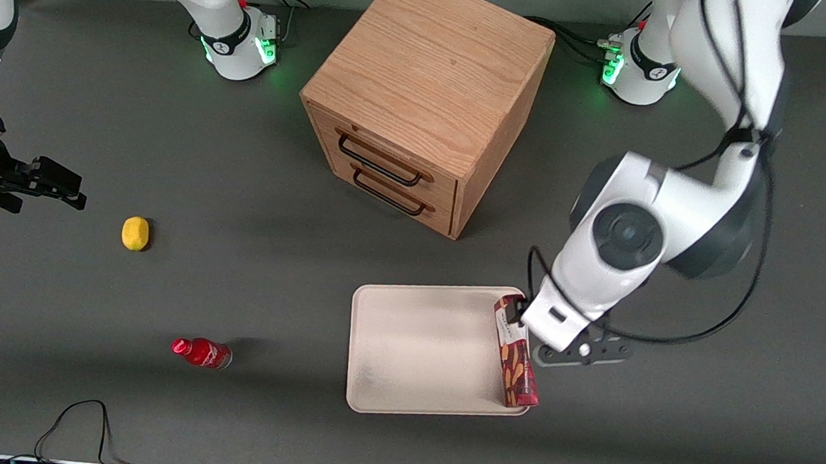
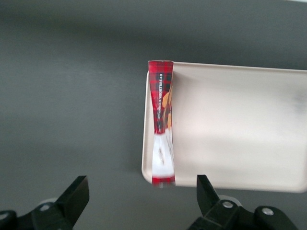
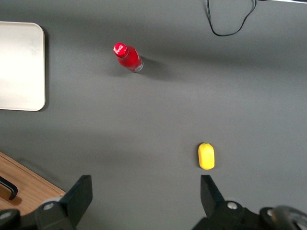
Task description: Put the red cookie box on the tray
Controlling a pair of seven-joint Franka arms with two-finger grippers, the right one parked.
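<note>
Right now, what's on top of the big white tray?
Only the red cookie box, lying along the tray's edge nearest the working arm. The rest looks bare. The open end effector hovers above the box; whatever is beneath the box is hidden.

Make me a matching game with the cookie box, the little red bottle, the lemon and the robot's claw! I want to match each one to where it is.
Things:
1. red cookie box
2. red bottle
3. lemon
4. end effector

Places:
A. on the bare table, toward the parked arm's end, farther from the front camera than the bottle
B. open, above the white end of the box
C. standing on its narrow side along one edge of the tray
D. on the bare table beside the tray, nearer the front camera than the lemon

Pairs: 1-C, 2-D, 3-A, 4-B
</note>
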